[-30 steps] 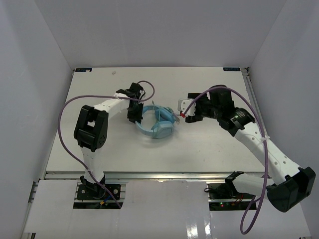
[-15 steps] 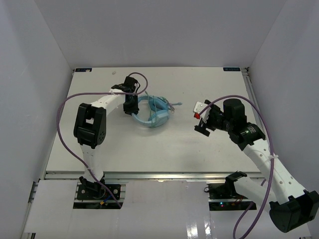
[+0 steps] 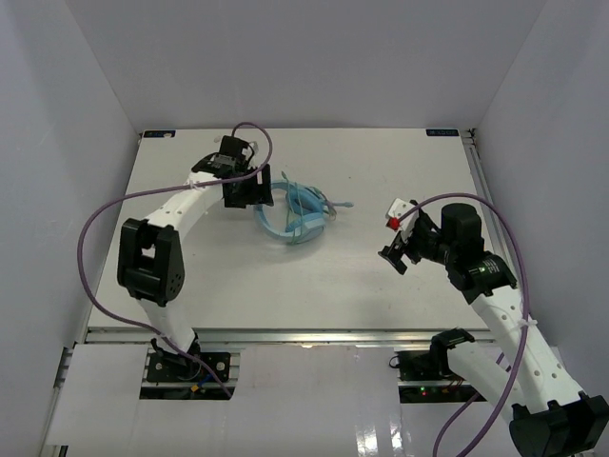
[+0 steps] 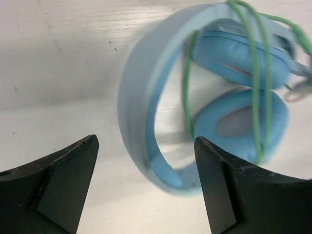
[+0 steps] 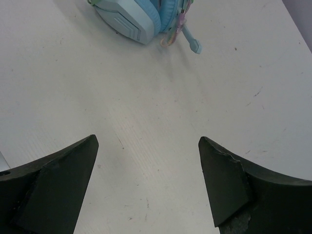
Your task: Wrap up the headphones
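Count: two grippers, one pair of headphones with two ear cups, one boom mic, one thin green cable.
Left gripper (image 3: 245,190) (image 4: 145,141): released, jaws spread wide with nothing clamped between them.
Left gripper place: just beside the headphones (image 3: 295,217) (image 4: 234,53), on their left; whether it touches them I cannot tell.
Left wrist view: the pale blue headband (image 4: 141,97) curves across the gap between the fingers, with both padded cups to its right.
Green cable (image 4: 256,87): at least three strands run across the two cups.
Right gripper (image 3: 398,249) (image 5: 147,140): released, jaws apart and empty.
Right gripper place: well apart from the headphones (image 5: 131,19), to their right and nearer the arm bases.
Boom mic (image 5: 191,41): sticks out from the cups on the side nearest the right gripper.
Headphones place: lying on the white table (image 3: 333,286), on its far half, about midway between its left and right sides.
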Action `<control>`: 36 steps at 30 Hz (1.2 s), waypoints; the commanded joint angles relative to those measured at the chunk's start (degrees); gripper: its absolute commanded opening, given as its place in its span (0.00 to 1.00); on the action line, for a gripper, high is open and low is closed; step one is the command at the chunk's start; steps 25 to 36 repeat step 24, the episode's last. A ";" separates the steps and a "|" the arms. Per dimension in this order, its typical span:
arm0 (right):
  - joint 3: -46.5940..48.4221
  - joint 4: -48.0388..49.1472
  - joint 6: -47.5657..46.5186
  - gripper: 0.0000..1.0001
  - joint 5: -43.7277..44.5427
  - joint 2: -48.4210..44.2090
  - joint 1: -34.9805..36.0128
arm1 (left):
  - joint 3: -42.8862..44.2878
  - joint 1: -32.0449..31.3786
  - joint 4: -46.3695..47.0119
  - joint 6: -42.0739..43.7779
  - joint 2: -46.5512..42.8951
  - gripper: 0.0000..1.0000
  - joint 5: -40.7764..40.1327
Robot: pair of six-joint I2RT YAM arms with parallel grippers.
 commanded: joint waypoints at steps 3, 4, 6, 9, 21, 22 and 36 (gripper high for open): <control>-0.67 -1.01 7.06 0.90 -0.07 -0.74 -2.60 | -5.31 0.33 4.07 1.72 -15.74 0.91 8.52; -0.61 -0.77 8.14 0.90 0.55 -0.73 -3.00 | -5.96 0.33 4.74 1.72 -17.88 0.91 10.01; -0.53 -0.29 12.03 0.90 2.71 -0.60 -3.50 | -8.73 0.28 6.60 1.90 -21.97 0.91 12.65; -1.39 0.23 16.15 0.90 6.12 -1.44 -4.02 | -15.44 0.32 10.16 2.62 -30.93 0.91 16.51; -6.40 6.64 27.98 0.90 15.78 -5.84 -10.07 | -48.39 0.40 21.66 2.52 -76.08 0.98 20.02; -6.54 6.93 28.31 0.90 15.80 -5.78 -10.42 | -48.93 0.42 20.68 2.72 -76.99 0.98 19.81; -6.68 7.18 29.28 0.90 15.45 -5.75 -11.11 | -49.91 0.42 19.70 2.95 -77.98 0.98 19.47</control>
